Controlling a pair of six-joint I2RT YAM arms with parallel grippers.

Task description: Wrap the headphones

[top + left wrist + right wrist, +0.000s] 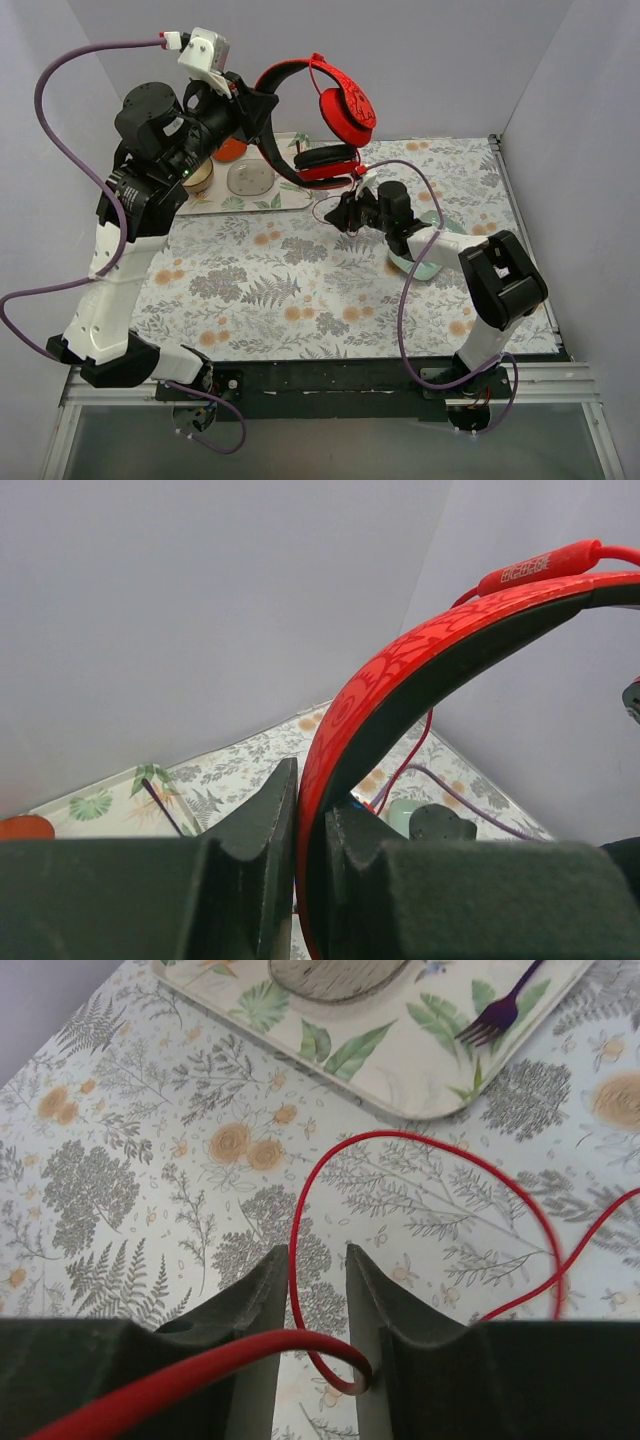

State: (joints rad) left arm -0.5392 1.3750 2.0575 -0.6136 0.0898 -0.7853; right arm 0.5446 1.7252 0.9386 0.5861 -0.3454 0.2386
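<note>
The red headphones (pixel 345 108) with a black-lined headband hang in the air over the back of the table. My left gripper (pixel 258 106) is shut on the headband (pixel 400 660), seen close up in the left wrist view, where the gripper (pixel 312 790) clamps it from both sides. The thin red cable (pixel 322 206) runs from the cups to my right gripper and loops in the air there. My right gripper (pixel 342 214) is low over the cloth. In the right wrist view its jaws (pixel 315 1252) stand slightly apart; the cable (pixel 430 1145) runs between them and curls over the left finger, not pinched.
A leaf-patterned tray (pixel 290 197) at the back left holds a clear bowl (pixel 250 178), a red-orange bowl (pixel 232 150), a beige bowl (pixel 198 178) and a purple fork (pixel 495 1015). A mint-green dish (pixel 420 262) lies under my right arm. Grey walls close in three sides.
</note>
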